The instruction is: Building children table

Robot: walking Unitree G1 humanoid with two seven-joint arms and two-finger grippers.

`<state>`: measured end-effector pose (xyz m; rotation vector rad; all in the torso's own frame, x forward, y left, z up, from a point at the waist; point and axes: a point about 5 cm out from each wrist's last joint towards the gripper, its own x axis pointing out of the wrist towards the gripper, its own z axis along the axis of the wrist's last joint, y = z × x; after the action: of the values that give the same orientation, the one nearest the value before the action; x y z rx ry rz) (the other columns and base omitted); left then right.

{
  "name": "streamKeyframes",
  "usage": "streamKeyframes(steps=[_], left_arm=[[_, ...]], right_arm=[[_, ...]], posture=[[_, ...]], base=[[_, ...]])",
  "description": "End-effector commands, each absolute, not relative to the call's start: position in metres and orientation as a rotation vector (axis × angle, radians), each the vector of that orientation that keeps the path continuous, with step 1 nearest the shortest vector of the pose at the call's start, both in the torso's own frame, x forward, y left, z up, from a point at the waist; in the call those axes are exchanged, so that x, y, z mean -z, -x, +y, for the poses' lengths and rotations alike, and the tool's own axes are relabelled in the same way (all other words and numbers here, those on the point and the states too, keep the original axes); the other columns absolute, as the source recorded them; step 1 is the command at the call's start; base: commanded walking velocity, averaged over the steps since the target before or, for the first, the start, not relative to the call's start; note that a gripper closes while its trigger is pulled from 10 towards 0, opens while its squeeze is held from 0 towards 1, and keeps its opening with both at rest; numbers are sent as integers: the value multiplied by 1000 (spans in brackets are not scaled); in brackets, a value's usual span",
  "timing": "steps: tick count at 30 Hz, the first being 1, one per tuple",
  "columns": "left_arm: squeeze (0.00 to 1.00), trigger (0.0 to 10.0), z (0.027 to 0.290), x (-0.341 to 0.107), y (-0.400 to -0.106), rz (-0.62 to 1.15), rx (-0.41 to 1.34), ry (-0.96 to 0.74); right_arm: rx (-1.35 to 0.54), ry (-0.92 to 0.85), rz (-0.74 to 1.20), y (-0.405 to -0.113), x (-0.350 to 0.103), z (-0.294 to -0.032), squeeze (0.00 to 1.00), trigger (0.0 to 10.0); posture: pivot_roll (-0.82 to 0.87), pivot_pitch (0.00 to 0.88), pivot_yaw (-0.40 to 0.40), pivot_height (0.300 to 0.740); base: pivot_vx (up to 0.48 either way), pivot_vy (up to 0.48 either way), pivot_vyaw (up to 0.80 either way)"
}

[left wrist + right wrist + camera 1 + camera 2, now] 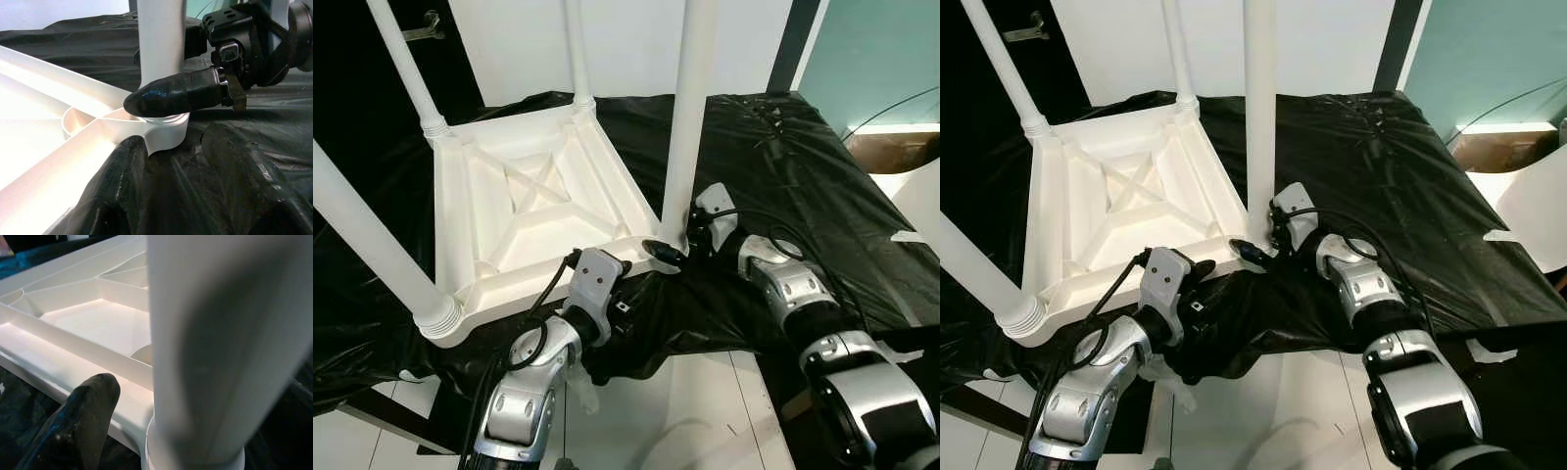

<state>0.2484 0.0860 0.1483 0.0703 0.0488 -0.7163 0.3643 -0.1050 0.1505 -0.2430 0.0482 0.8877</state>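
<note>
1. Lying upside down on a black sheet point(783, 166), the white table point(524, 211) shows its ribbed underside, with four white legs rising from its corners.
2. The near right leg point(690, 108) stands upright in its corner socket, closest to both grippers.
3. The right gripper point(674, 253) sits at the foot of this leg, one black finger point(176, 95) lying across the front of the leg just above the socket.
4. In the right wrist view the leg point(220, 342) stands right against the camera, with a finger point(78, 421) beside it; the fingers look open around the leg, not holding it.
5. The left gripper point(171, 161) reaches in low at the table's near edge, just beside the same corner.
6. Its two fingers are spread fairly wide, one point(117, 191) in front of the table's rim and the other point(249, 181) above the sheet, gripping nothing.
7. The near left leg point(372, 245) leans out toward the camera from its ridged collar.
8. The two far legs point(406, 64) rise at the back corners.
9. White floor tiles point(695, 411) show below the sheet's edge, between the two arms.
</note>
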Motion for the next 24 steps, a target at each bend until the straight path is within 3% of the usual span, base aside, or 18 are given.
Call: streamKeyframes(steps=[1, 2, 3, 4, 5, 15, 16, 24], left_arm=[[0, 10000, 87, -145, -250, 71, 691, -68], [0, 10000, 87, -145, -249, 73, 691, -70], [0, 10000, 87, -145, -249, 73, 692, -71], [0, 10000, 86, -145, -249, 73, 693, -71], [0, 10000, 86, -146, -249, 71, 694, -72], [0, 10000, 90, -149, -251, 60, 684, -80], [0, 10000, 91, -149, -251, 63, 681, -77], [0, 10000, 89, -145, -248, 75, 677, -62]], right_arm=[[-899, 264, 58, -366, -150, -105, 0, 10000], [-908, 273, 61, -367, -150, -104, 0, 10000], [-913, 284, 66, -368, -150, -103, 0, 4549], [-917, 289, 70, -369, -150, -103, 0, 3176], [-924, 294, 78, -368, -149, -103, 0, 0], [-893, 302, 139, -366, -134, -107, 0, 0], [-853, 286, 154, -367, -131, -107, 0, 10000], [-637, 110, 203, -362, -117, -91, 0, 10000]], posture=[[38, 0, -2, 740], [48, 0, -6, 740], [48, 0, -6, 740], [57, 0, -6, 740], [59, 0, -4, 740], [56, 0, 5, 740], [53, 0, 5, 740], [40, 0, -7, 740]], base=[[0, 0, 0], [0, 0, 0], [0, 0, 0], [0, 0, 0], [0, 0, 0], [0, 0, 0], [0, 0, 0], [0, 0, 0]])
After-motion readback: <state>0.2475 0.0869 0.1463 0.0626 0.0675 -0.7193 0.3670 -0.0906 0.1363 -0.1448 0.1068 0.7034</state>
